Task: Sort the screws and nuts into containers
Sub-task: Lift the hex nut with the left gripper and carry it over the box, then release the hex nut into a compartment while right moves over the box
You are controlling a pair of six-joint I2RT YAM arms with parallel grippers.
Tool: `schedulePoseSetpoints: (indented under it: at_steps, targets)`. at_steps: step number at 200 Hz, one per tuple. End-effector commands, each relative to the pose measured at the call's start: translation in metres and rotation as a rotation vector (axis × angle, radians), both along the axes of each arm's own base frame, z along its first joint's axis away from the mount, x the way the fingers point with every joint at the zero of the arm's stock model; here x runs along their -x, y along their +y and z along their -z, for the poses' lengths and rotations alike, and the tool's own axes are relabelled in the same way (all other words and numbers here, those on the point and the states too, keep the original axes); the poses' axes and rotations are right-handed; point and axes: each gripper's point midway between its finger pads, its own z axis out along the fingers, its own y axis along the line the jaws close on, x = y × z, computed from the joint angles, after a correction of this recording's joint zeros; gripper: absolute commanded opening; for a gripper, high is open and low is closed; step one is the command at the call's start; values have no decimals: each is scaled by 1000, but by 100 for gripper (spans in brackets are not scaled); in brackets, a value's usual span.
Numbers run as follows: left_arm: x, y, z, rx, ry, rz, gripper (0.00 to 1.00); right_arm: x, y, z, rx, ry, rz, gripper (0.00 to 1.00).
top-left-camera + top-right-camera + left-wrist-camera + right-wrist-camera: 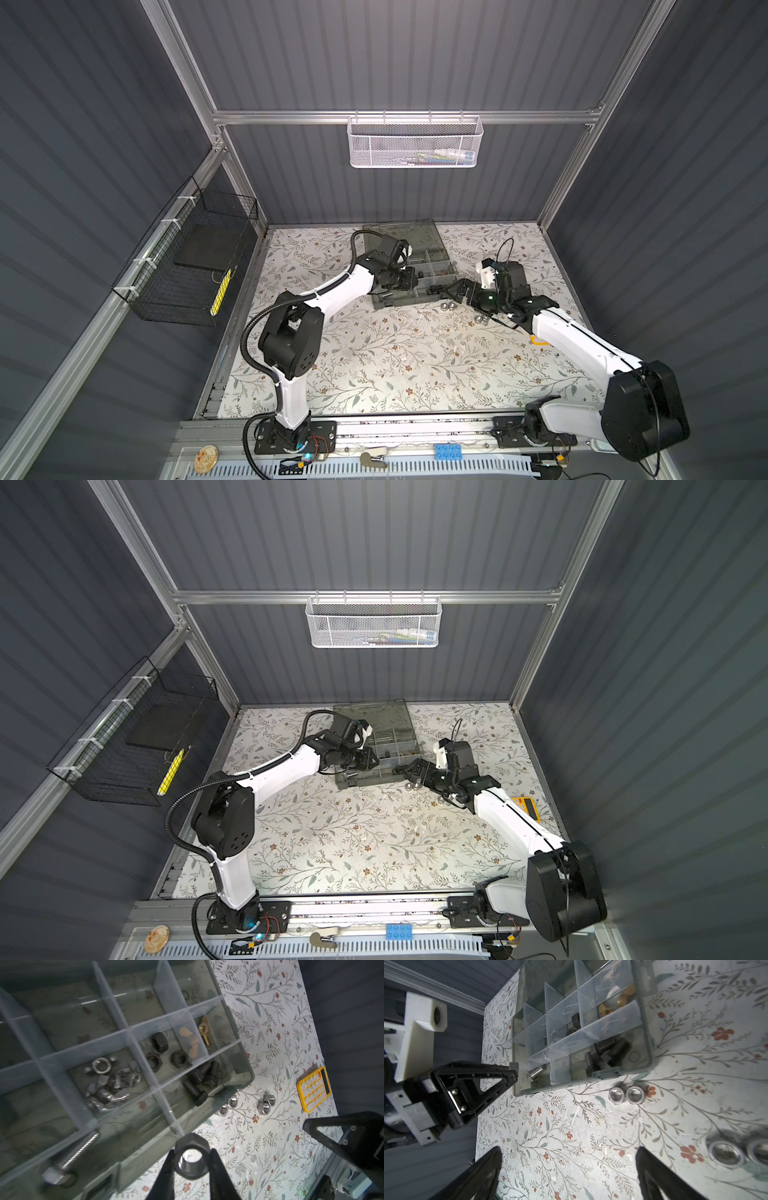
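Note:
The grey-green organiser case lies open at the back of the table. My left gripper is shut on a silver hex nut and hovers by the case's front edge. The containers hold silver wing nuts, black nuts, brass wing nuts, black bolts and a silver bolt. Two pairs of loose silver nuts lie on the table beside the case. My right gripper hangs open above the table near them, with nothing between its fingers.
A yellow calculator lies at the table's right edge, partly under the right arm. A white mesh basket hangs on the back wall. On the left wall is a black wire basket. The case's lid lies flat behind it.

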Motion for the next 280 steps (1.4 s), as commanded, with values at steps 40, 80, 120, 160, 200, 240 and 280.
schedulePoseSetpoints:
  at_steps: [40,80,120,160,200,240,280]
  targets:
    - [-44,66,7,-28,22,-147,23,-15,46,-7,40,-33,-106,99]
    - [-64,83,39,-81,66,-197,24,-17,64,-3,57,-24,-148,99]
    - [-70,81,64,-99,108,-194,24,-15,65,10,71,2,-157,99]
    - [-66,85,74,-113,126,-205,28,-10,66,9,72,-5,-182,99]
    - [-60,87,76,-119,138,-206,44,-8,66,3,79,-24,-191,99]
    - [-57,90,63,-127,124,-200,53,-6,64,-3,80,-39,-185,99]
    - [-53,93,31,-117,80,-198,65,-6,53,-5,122,-62,-147,99]
